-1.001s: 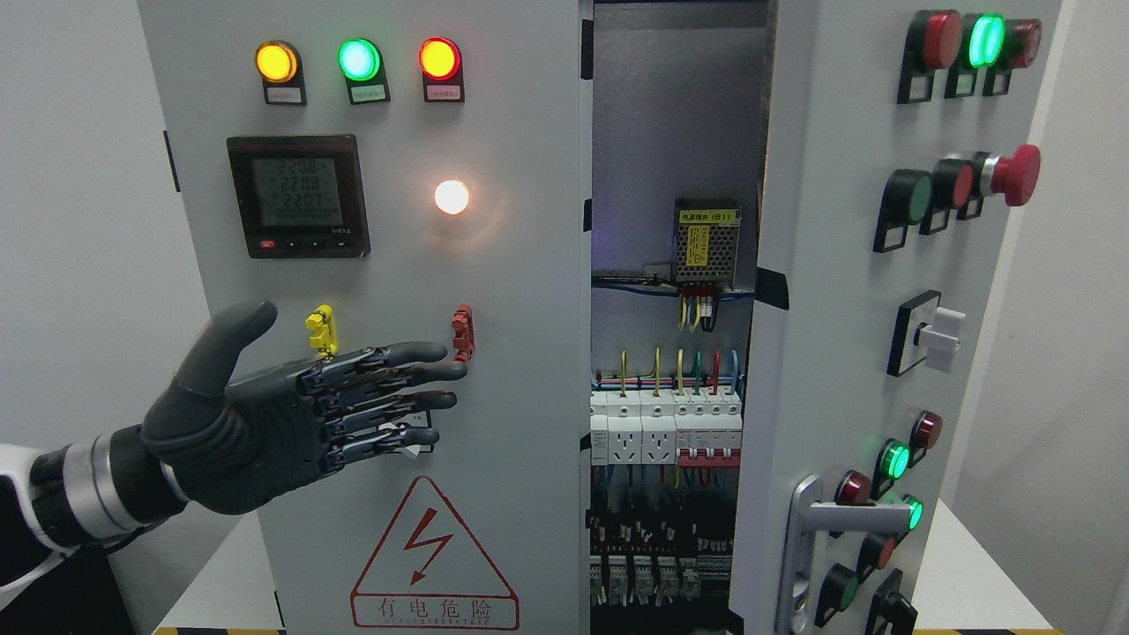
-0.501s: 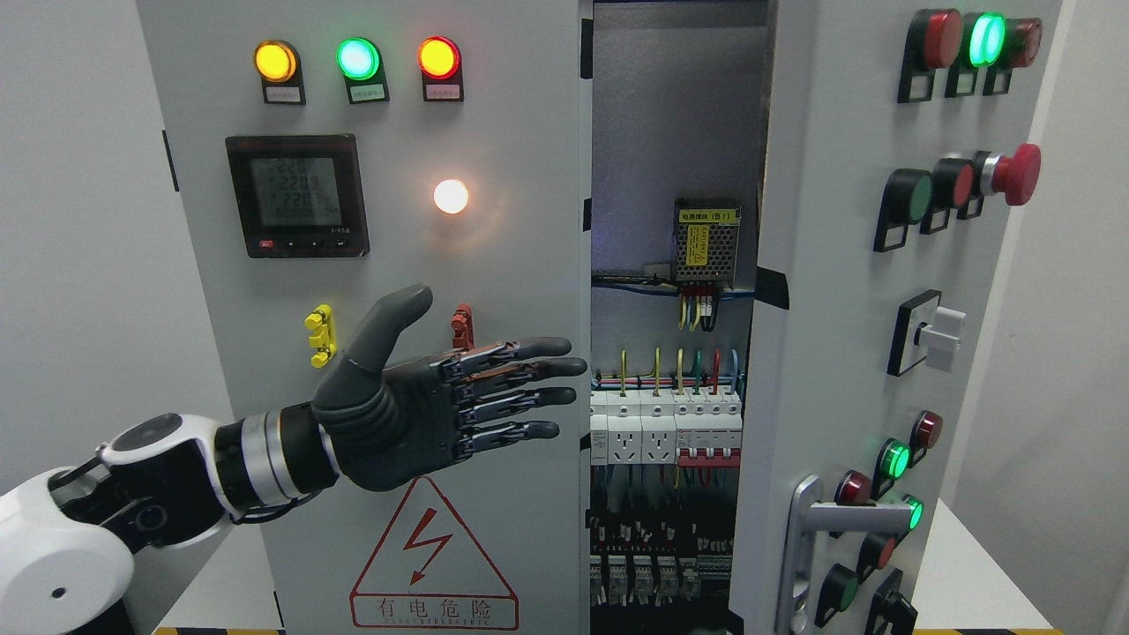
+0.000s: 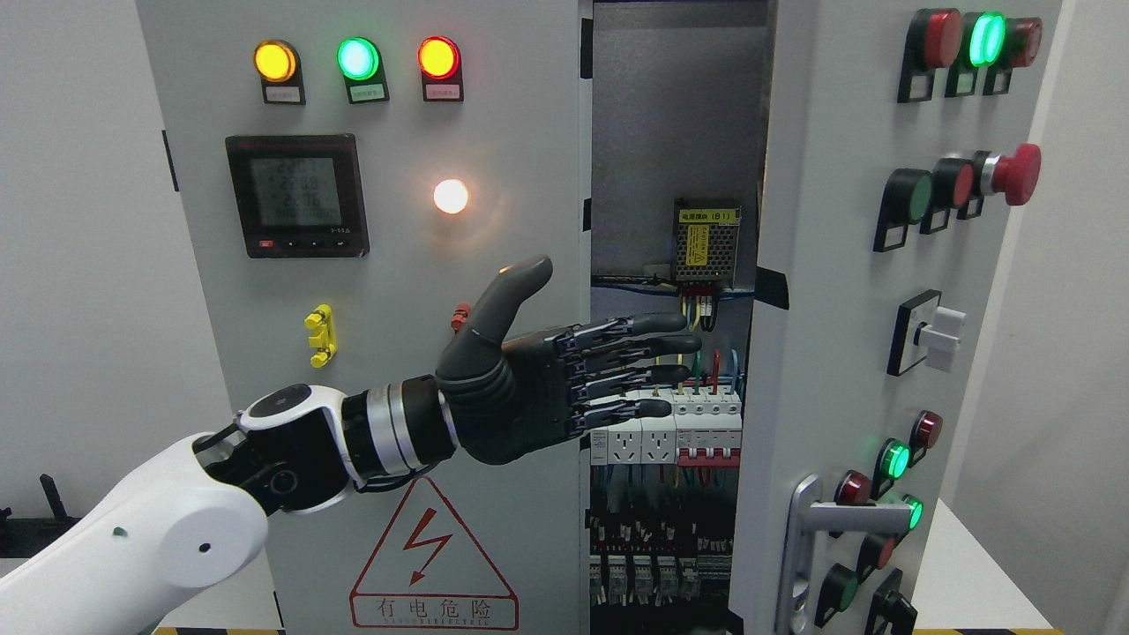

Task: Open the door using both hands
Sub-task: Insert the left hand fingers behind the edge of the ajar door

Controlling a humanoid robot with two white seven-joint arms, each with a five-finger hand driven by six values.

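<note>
1. Nearest the camera, the white left forearm (image 3: 159, 538) comes in from the lower left; the right arm is not in view.
2. The left robot hand (image 3: 564, 370) is flat, its fingers (image 3: 639, 353) apart and stretched toward the gap, thumb raised, holding nothing.
3. It hangs in front of the left door (image 3: 397, 265), whose free edge is beside the palm; whether it touches the edge cannot be told.
4. The right door (image 3: 838, 309), with its silver handle (image 3: 816, 538) low down, is swung partly ajar.
5. Farthest back, the cabinet interior (image 3: 675, 423) shows breakers and wiring.
6. Judged step: reaching into the opening. The next move likely calls for hooking the fingertips behind a door edge and swinging it outward, clear of the wiring.
</note>
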